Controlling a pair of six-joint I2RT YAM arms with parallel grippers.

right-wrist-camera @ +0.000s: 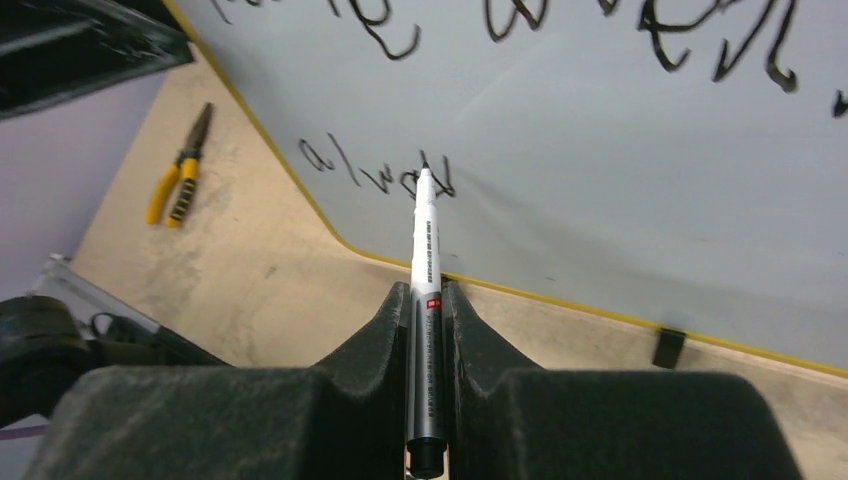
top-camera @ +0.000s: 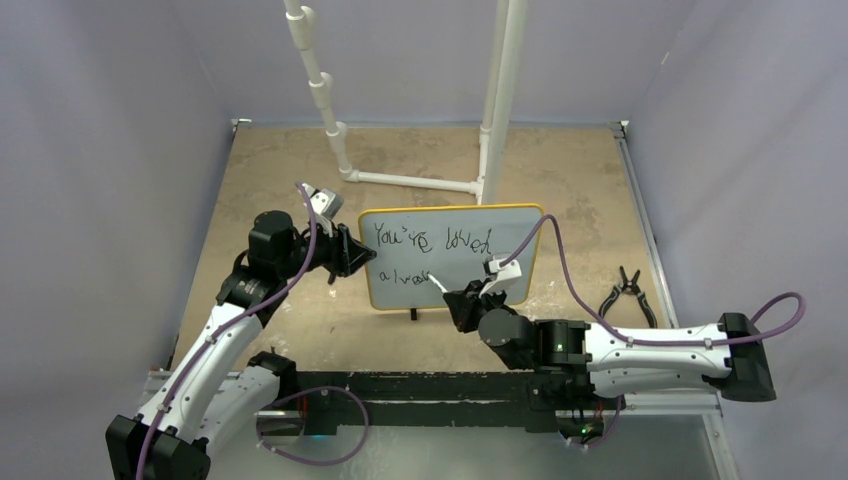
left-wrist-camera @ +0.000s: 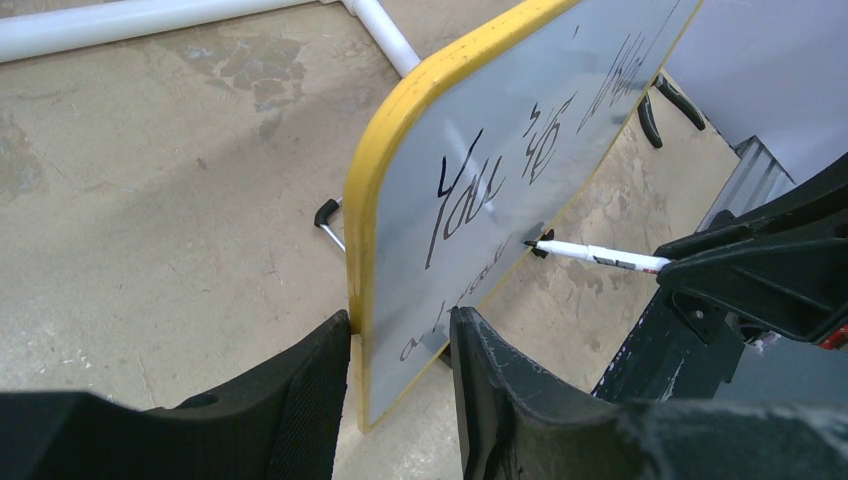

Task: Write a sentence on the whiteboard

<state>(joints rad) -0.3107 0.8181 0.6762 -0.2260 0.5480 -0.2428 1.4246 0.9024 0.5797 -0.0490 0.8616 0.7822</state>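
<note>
Top external view: the whiteboard (top-camera: 505, 228) stands upright near the middle of the bench (top-camera: 290, 180), just in front of a white pipe frame (top-camera: 410, 182). It is a pale grey-white rectangle with a yellow frame and rounded corners, and a small black foot (top-camera: 413, 314) shows under its lower edge.

The sentence (top-camera: 430, 240) is thin black handwriting in two lines. The upper line reads roughly "You're loved" and runs across most of the board. The lower line is shorter, sits at the lower left and reads about "alwa". The letters are small, loose and slightly slanted.

The left pincer (top-camera: 350, 255) is pinching the board's left edge. In the left wrist view one finger (left-wrist-camera: 300, 400) lies behind the yellow frame and the other in front of the writing face.

The right pincer (top-camera: 470, 295) is pressed together on a slim white marker (right-wrist-camera: 426, 260), which lies gripped in the groove between its fingers. The marker's black tip meets the last stroke of the lower line and seems to touch the board.

A pair of pliers (top-camera: 625, 292) lies on the bench to the right of the board, well apart from it.
</note>
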